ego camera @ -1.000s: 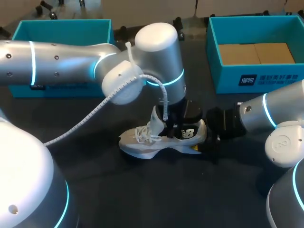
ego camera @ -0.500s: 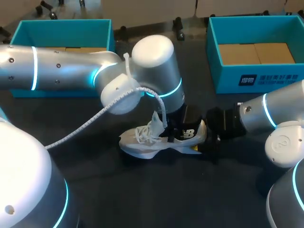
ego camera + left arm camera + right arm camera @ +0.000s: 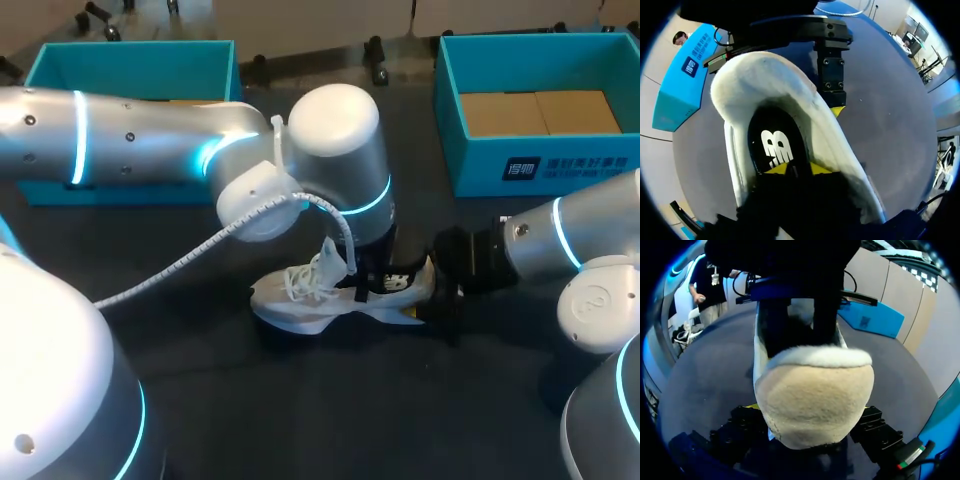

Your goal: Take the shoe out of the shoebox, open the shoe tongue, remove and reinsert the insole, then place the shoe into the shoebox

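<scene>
A white sneaker (image 3: 310,300) lies on the dark table, toe to the left. My left arm comes over it, and my left gripper (image 3: 372,280) is down inside the shoe's opening. In the left wrist view the left gripper (image 3: 799,169) has its yellow tips close together on the black insole (image 3: 775,145), pinching a fold of it. My right gripper (image 3: 438,295) holds the heel from the right. In the right wrist view the beige heel (image 3: 815,400) fills the space between the right gripper's (image 3: 812,410) widely spread fingers, which touch both sides.
A teal shoebox (image 3: 480,170) with cardboard inside stands at the back right. A second teal box (image 3: 130,62) sits at the back left, partly behind my left arm. A white cable (image 3: 180,262) hangs from the left arm over the table's left part.
My left arm has shifted a little to the right and down, bringing its gripper lower into the shoe. The shoe and the right arm have stayed put.
</scene>
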`<state>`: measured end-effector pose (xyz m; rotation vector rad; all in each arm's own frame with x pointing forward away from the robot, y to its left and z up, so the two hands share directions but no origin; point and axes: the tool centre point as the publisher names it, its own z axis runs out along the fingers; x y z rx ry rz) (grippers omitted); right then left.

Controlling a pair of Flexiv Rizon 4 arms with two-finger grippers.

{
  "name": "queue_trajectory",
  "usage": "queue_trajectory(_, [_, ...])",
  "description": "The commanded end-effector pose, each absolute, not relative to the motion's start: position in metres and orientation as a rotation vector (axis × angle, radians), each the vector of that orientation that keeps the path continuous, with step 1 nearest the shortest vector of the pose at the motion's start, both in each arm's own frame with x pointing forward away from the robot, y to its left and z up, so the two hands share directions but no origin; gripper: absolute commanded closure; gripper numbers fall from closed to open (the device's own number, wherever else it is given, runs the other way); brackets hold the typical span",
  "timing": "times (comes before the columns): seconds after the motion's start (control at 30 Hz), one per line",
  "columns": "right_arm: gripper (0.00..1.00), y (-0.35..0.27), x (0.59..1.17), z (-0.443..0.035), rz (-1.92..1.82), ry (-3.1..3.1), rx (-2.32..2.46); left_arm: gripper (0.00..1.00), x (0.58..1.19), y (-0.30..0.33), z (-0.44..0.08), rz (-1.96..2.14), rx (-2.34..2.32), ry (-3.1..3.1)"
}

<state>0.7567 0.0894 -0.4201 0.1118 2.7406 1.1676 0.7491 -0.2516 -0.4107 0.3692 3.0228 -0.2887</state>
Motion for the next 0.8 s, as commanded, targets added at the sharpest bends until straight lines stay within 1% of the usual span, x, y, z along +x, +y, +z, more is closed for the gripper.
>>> queue_trajectory(0.03, [1.0,0.092,0.757,-0.42,1.158,2.742,0.114,1.0,0.752,-0.259,-0.445,-0.273,0.363,3.035])
queue_trajectory(0.3, [1.0,0.092,0.757,-0.42,1.158,2.742,0.114,1.0,0.762,-0.254,-0.443,-0.264,0.314,3.012])
queue_trajectory(0.8, [1.0,0.092,0.757,-0.42,1.158,2.742,0.114,1.0,0.766,-0.24,-0.409,-0.345,0.224,3.023])
